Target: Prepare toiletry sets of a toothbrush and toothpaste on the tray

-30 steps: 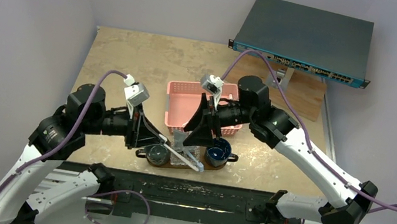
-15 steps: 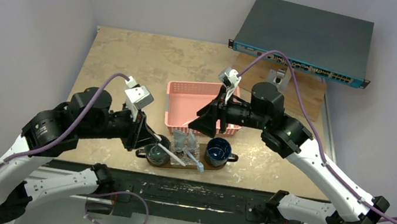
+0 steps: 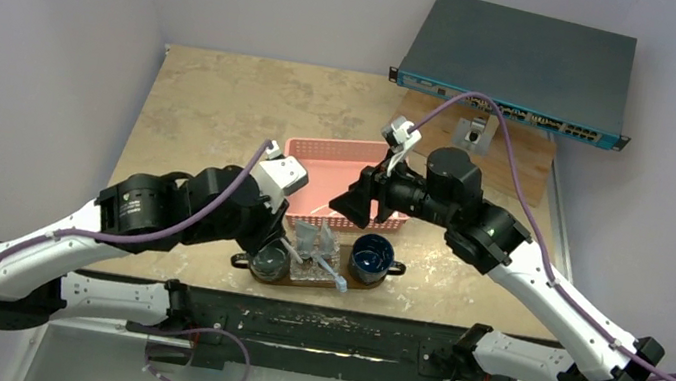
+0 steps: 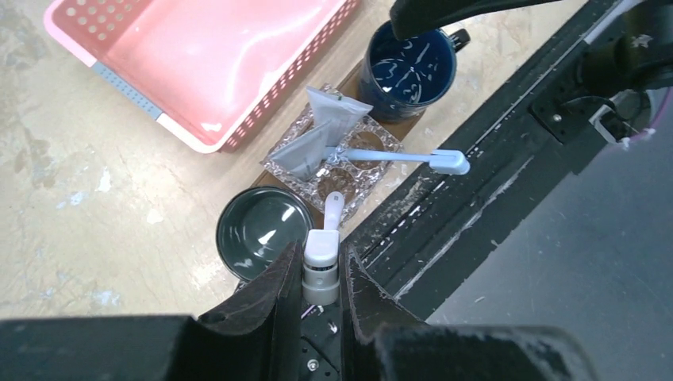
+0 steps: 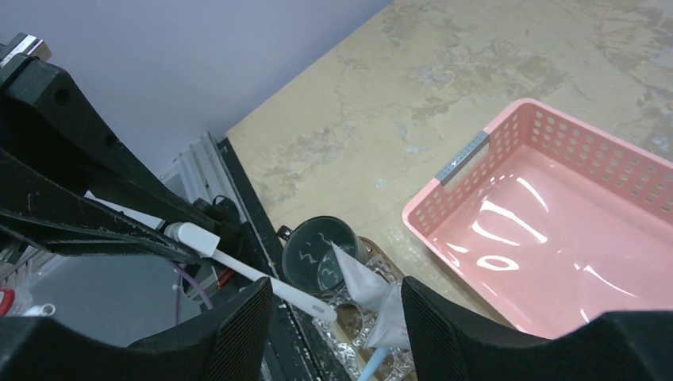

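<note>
While the left tool (image 4: 321, 258) is pinching the white toothbrush (image 4: 332, 208) by its capped head, handle end pointing ahead, it is hovering over the near end of the tray (image 4: 255, 181). This is likely so the brush can go down beside a tube and make a second set. Just ahead and to its left the green cup (image 4: 262, 234) is standing, with the clear dish (image 4: 367, 135) beyond it. The right tool (image 3: 355, 205) is hanging spread and empty. The pink basket is lying beneath it and the tray is sitting on the counter (image 3: 216, 102) just to one side, seemingly leaving room.

I am counting:
- two toothbrushes, one held and the blue toothbrush (image 4: 397, 156) lying across the dish
- two toothpaste tubes (image 4: 332, 119) leaning together there
- two cups, counting the blue mug (image 4: 413, 71)
- one basket
- one tray
</note>
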### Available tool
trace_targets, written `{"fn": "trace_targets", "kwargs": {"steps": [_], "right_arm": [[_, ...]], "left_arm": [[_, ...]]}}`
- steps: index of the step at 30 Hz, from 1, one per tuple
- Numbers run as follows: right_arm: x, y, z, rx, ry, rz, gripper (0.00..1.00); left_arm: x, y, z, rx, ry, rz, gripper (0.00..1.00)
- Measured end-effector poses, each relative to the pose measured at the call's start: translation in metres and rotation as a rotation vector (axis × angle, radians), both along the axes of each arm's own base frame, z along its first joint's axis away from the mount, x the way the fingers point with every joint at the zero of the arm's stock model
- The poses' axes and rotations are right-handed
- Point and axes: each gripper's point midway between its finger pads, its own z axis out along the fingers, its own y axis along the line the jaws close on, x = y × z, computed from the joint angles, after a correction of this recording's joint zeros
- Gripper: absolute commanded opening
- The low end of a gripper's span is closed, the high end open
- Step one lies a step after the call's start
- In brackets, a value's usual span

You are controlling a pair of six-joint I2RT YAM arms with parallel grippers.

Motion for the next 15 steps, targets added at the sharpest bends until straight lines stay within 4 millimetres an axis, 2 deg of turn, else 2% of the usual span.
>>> {"fn": "trace_targets", "kwargs": {"steps": [15], "right_arm": [[0.003,-0.001,-0.01,-0.02,0.01,-0.02,0.63]], "left_arm": [[0.012,-0.006,-0.023,0.022,-0.03,0.039,0.0]]}}
